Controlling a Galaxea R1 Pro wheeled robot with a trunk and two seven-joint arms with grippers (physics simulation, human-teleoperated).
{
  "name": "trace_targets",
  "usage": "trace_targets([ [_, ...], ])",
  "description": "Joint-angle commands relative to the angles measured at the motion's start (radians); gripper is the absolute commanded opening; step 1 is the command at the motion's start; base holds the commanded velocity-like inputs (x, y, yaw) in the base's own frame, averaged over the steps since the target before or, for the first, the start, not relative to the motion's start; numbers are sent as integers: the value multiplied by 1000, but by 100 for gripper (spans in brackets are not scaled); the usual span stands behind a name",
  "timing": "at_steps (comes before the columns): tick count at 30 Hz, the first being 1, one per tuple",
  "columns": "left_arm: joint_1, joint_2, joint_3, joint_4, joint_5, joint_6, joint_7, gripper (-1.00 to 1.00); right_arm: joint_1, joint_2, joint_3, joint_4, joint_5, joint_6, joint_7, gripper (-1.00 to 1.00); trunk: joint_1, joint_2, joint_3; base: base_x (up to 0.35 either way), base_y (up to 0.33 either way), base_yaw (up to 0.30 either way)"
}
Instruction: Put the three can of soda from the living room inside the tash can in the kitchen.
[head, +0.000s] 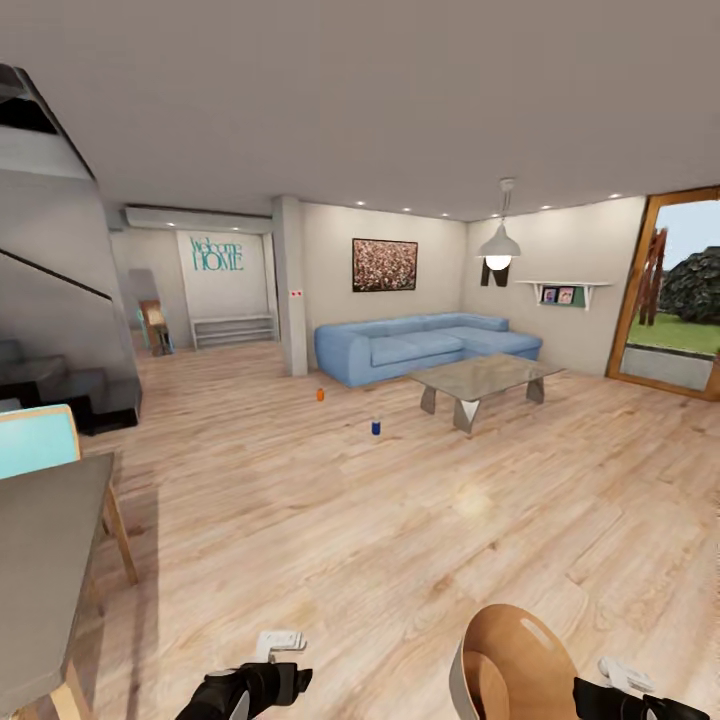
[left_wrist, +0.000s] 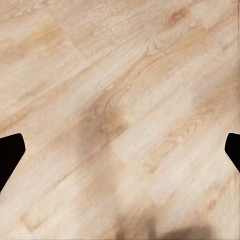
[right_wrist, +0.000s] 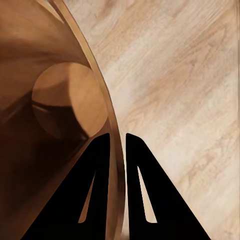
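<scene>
Trash can (head: 505, 660), copper-brown and with nothing visible inside, hangs low at the robot's right, its thin wall pinched between the closed fingers of the right gripper (right_wrist: 118, 142). One orange soda can (head: 320, 394) stands far away on the wooden floor (head: 400, 520) before the blue sofa (head: 420, 345), near a blue can (head: 376, 427). The left gripper (left_wrist: 120, 150) holds nothing, its fingers spread wide over the floor.

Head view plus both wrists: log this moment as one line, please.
place: living room | right gripper: jaws shut on trash can wall | left gripper: open, over floor | orange soda can: on floor near sofa

wood floor (head: 400, 520), orange can (head: 320, 394) & blue can (head: 376, 427) upright, glass table (head: 483, 380), sofa (head: 420, 345)
</scene>
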Motion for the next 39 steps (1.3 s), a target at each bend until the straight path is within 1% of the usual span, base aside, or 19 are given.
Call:
trace_targets([
  [1,0,0,0,0,0,0,0,100,-1,0,-4,-1,-14,3,6,-100,0,0,0,341,-4,-227],
  [5,0,0,-1,0,0,-2,0,100,-1,0,-4,-1,-15,2,6,-100,0,0,0,328,-83,-256],
  [11,0,0,-1,0,0,-15,0,100,-1,0,-4,-1,-15,3,6,-100,0,0,0,300,-193,-280],
  [23,0,0,-1,0,0,-17,0,100,-1,0,-3,-1,-15,3,6,-100,0,0,0,311,-157,-286],
  [39,0,0,0,1,0,-17,0,100,-1,0,-4,-1,-15,3,7,-100,0,0,0,342,-20,-286],
])
